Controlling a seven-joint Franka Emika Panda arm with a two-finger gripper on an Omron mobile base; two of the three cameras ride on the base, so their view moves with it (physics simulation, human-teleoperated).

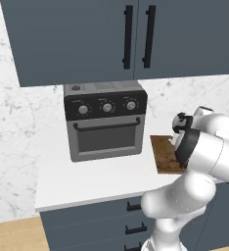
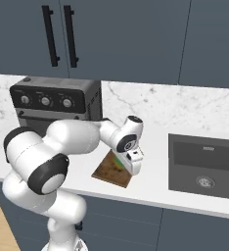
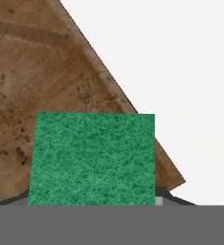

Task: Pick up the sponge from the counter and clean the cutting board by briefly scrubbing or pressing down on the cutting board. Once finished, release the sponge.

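White counter point(image 2: 150, 188): fuzzy sponge point(image 3: 92, 158) on grainy cutting board point(image 3: 47, 86)

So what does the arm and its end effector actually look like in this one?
The arm is made of glossy white rounded shells with dark grey to black bands at the joints. A round white wrist cap with a dark ring leads to the end effector, a small white boxy hand with dark markings. No loose cables or lettering are readable. Its fingers are too small to describe.
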